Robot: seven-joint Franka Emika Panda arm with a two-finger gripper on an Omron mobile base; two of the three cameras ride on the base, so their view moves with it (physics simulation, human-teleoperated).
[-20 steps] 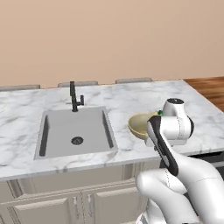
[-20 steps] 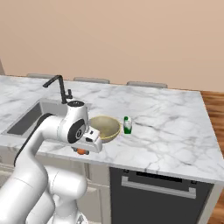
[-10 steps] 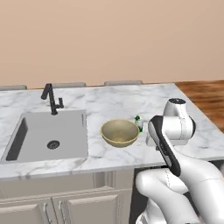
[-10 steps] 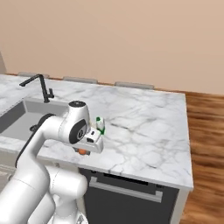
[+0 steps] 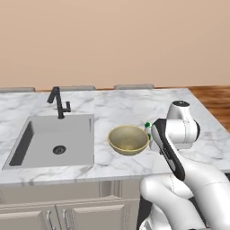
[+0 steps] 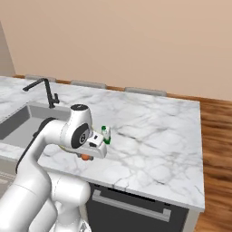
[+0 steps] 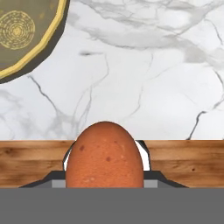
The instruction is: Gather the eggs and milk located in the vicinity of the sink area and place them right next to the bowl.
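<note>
A white marble counter (image 5: 112, 105) with grey veining runs below a plain beige wall (image 5: 112, 40). Beneath the counter, cream cabinet doors (image 5: 58, 218) face front. A dark dishwasher front (image 6: 131, 210) sits under the counter's right end. Wooden flooring (image 6: 217, 149) extends right of the counter. Lighting is even.
</note>
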